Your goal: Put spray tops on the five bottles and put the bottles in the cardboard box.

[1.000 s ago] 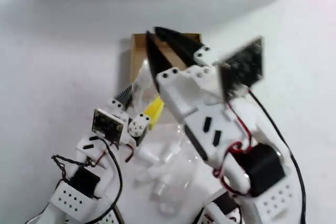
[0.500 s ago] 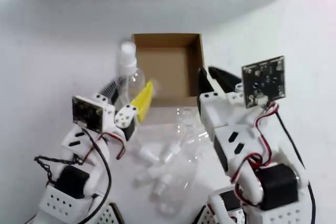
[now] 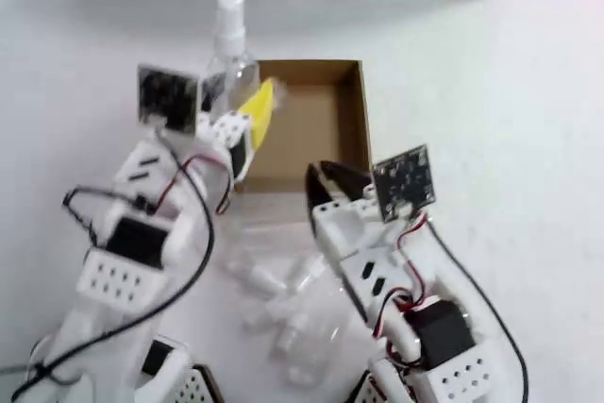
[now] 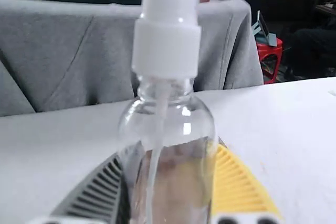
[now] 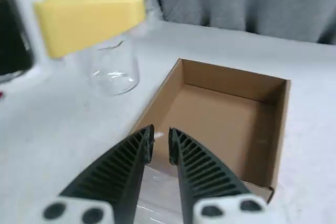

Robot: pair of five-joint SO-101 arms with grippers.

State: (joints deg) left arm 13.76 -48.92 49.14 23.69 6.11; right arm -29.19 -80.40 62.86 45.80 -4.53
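A clear bottle [image 3: 229, 58] with a white spray top [image 3: 229, 12] stands upright in my left gripper [image 3: 241, 120], just off the far left corner of the cardboard box [image 3: 311, 129]. In the left wrist view the gripper [image 4: 168, 198] is shut on the bottle [image 4: 168, 150], under its spray top [image 4: 167, 40]. My right gripper [image 3: 328, 186] hovers at the box's near edge, its black fingers [image 5: 131, 156] a narrow gap apart and holding nothing. The right wrist view shows the box [image 5: 231, 114] with a bare floor, and the held bottle [image 5: 113, 66] beside it.
A heap of clear bottles and white spray tops [image 3: 283, 294] lies on crinkled plastic between the two arm bases, near the table's front. A grey upholstered backrest [image 4: 63, 56] runs along the far side of the table.
The left arm has carried the bottle away from the front, up along the box's left side to its far corner. The right arm has drawn back from over the box and narrowed its fingers.
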